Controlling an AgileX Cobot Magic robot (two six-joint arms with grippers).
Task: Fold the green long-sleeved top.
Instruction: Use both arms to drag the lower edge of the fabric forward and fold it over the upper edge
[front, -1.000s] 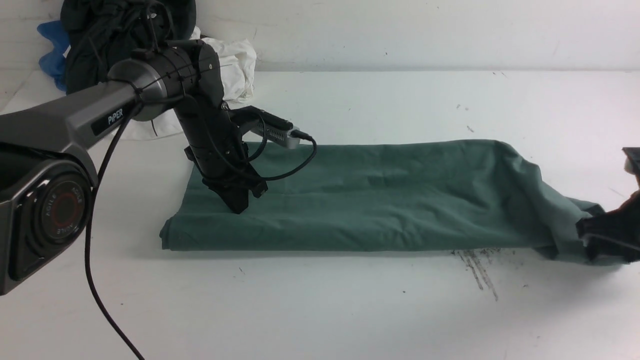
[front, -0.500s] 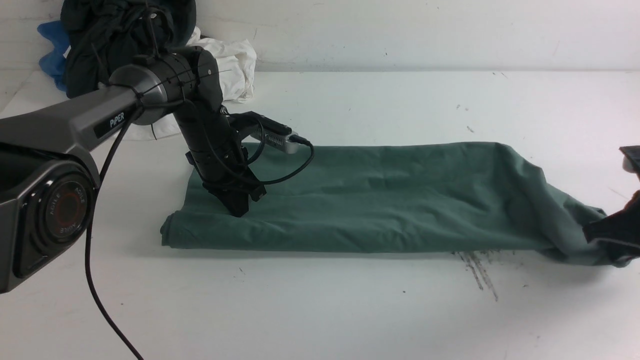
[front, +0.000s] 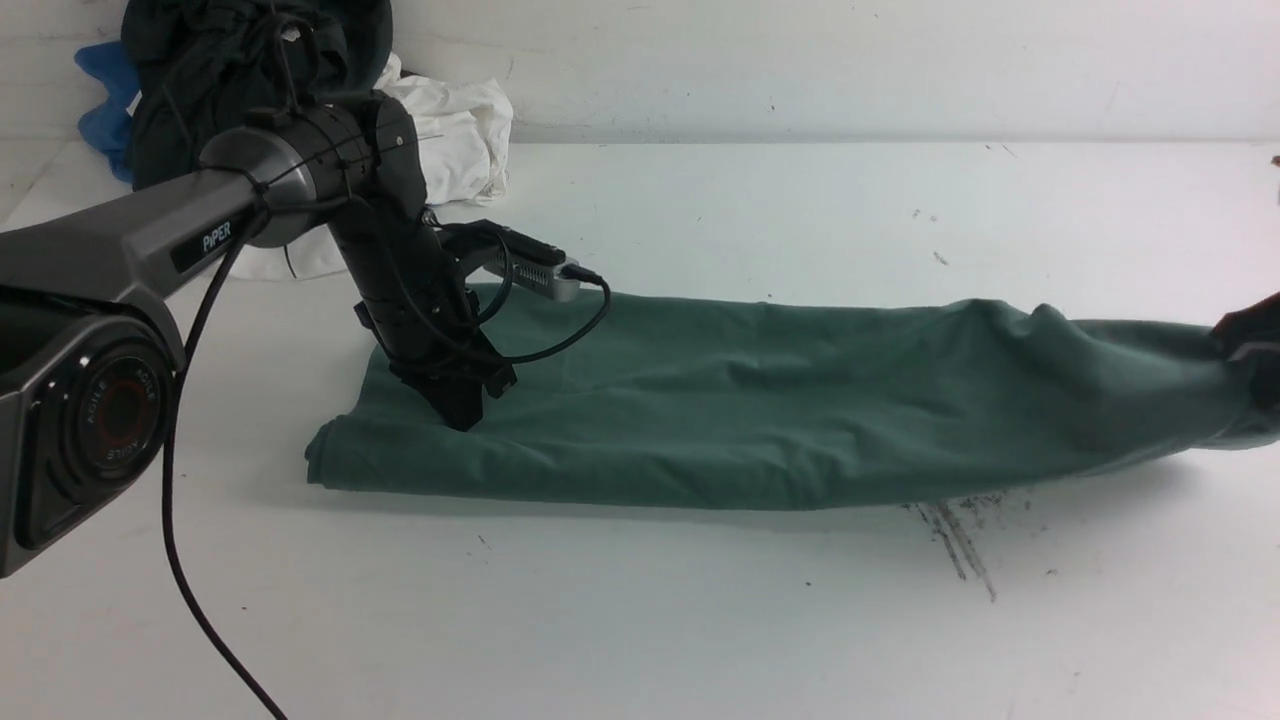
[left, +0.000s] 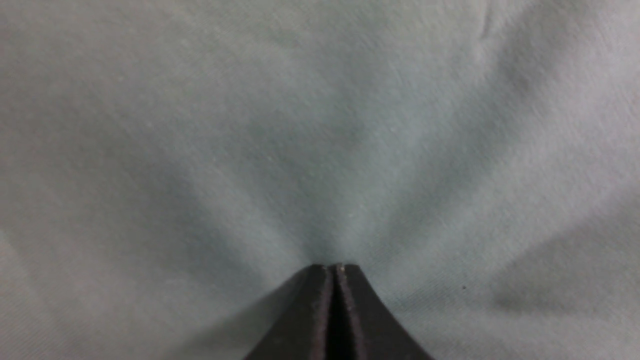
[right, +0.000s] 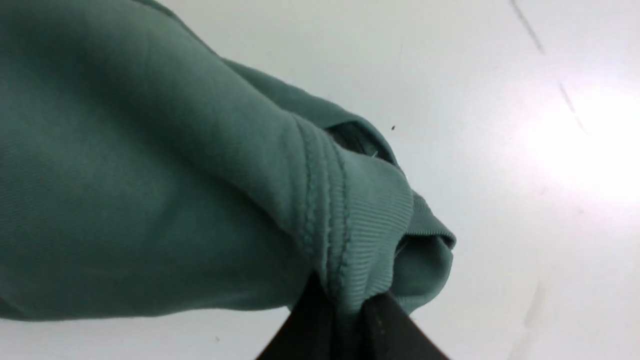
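Note:
The green long-sleeved top (front: 760, 410) lies on the white table as a long folded band running left to right. My left gripper (front: 462, 418) stands shut with its tips pressed down on the band's left part; in the left wrist view the shut tips (left: 332, 267) touch the cloth and creases radiate from them. My right gripper (front: 1240, 345), at the front view's right edge, is shut on the top's right end and holds it off the table. In the right wrist view the right gripper (right: 345, 300) pinches a ribbed, stitched hem (right: 350, 235).
A heap of black (front: 230, 60), white (front: 455, 130) and blue (front: 100, 90) garments sits at the back left against the wall. Dark scuff marks (front: 955, 540) streak the table in front of the band. The left arm's cable (front: 190, 520) hangs down at the front left.
The right gripper has shut on the top's right end and raised it up and to the right, pulling the band taut. The left gripper and the band's left end have shifted slightly left.

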